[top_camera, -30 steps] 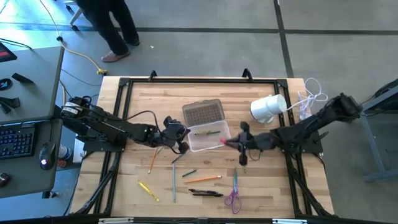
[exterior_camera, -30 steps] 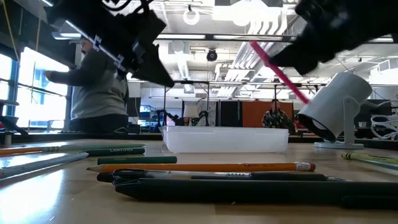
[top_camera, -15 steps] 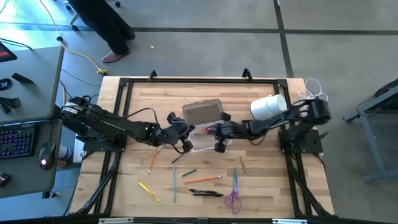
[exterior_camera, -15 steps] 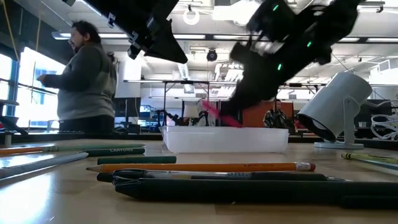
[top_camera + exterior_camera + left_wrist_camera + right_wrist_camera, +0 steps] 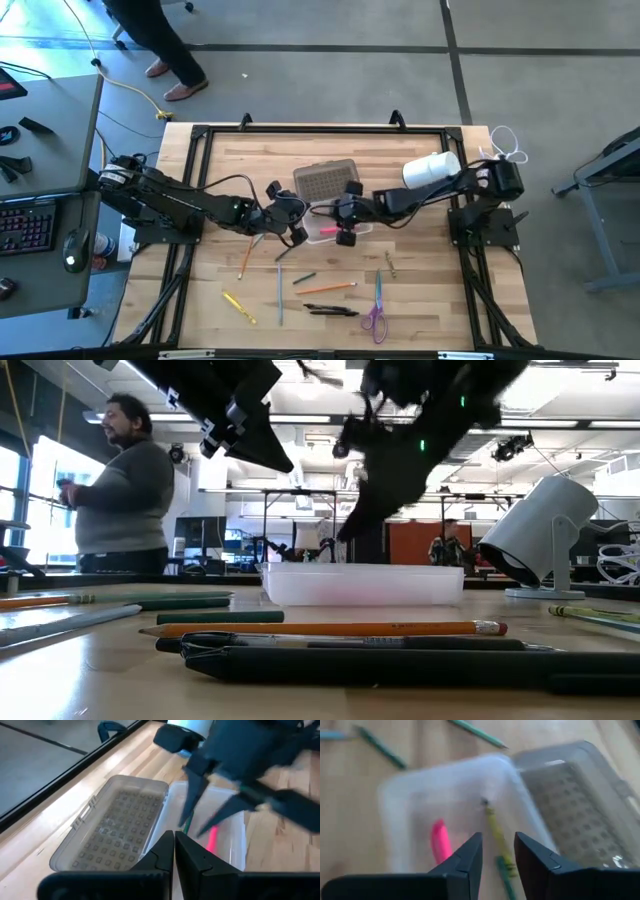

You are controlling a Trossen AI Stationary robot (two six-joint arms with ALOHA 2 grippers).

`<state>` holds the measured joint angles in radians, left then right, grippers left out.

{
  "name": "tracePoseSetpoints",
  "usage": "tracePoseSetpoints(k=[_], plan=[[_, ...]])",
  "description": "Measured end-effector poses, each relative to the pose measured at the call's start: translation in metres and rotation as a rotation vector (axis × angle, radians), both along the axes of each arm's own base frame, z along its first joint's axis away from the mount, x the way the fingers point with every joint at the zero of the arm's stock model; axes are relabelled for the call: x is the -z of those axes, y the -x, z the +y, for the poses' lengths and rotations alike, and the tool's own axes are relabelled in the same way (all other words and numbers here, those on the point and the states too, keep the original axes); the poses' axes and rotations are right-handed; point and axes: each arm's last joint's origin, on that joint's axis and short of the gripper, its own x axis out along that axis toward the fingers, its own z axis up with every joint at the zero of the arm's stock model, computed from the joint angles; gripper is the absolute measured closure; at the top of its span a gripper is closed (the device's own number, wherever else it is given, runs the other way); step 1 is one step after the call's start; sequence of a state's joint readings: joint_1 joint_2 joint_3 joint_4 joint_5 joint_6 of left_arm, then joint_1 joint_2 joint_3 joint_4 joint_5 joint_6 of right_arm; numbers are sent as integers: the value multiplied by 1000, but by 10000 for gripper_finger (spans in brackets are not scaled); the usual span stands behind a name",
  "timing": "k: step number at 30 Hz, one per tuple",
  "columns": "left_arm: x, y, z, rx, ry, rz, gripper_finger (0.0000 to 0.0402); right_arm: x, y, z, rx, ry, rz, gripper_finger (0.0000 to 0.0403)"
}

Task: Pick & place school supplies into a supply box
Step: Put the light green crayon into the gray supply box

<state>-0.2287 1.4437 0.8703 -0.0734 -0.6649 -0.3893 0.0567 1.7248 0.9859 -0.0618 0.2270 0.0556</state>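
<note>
Fingers of my right gripper [image 5: 497, 851] stood apart and empty above the clear plastic supply box [image 5: 335, 222], the pink pen [image 5: 439, 847] lying inside beside a yellow pencil [image 5: 496, 836]. I judged a straight lift best, clearing the box wall. My left gripper [image 5: 174, 851], fingers together, waited just beside the box's grey textured lid [image 5: 119, 824].

A white cylindrical lamp-like object [image 5: 431, 171] lies at the upper right of the light wooden slatted table [image 5: 240, 160], a bundle of white cable [image 5: 503, 146] just beyond it. A person in a grey sweater [image 5: 125, 490] stands at the low view's left. A dark keyboard [image 5: 25, 228] sits far left.
</note>
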Motion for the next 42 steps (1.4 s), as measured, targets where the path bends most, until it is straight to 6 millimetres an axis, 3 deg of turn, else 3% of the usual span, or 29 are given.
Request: tracePoseSetpoints(k=[4,7,14,20,33,42], plan=[[1,1,0,0,-3,14,357,-30,5,23,10,-147,102,300],[1,1,0,9,11,13,357,-39,16,40,123,-268,218,300],[3,0,-4,114,97,29,355,-20,49,66,422,-442,464,299],[2,-1,-5,130,142,15,355,3,67,73,666,-532,487,299],[2,-1,-5,125,141,13,355,16,82,71,825,-525,531,299],[2,-1,-5,125,140,13,355,20,81,81,845,-524,492,300]])
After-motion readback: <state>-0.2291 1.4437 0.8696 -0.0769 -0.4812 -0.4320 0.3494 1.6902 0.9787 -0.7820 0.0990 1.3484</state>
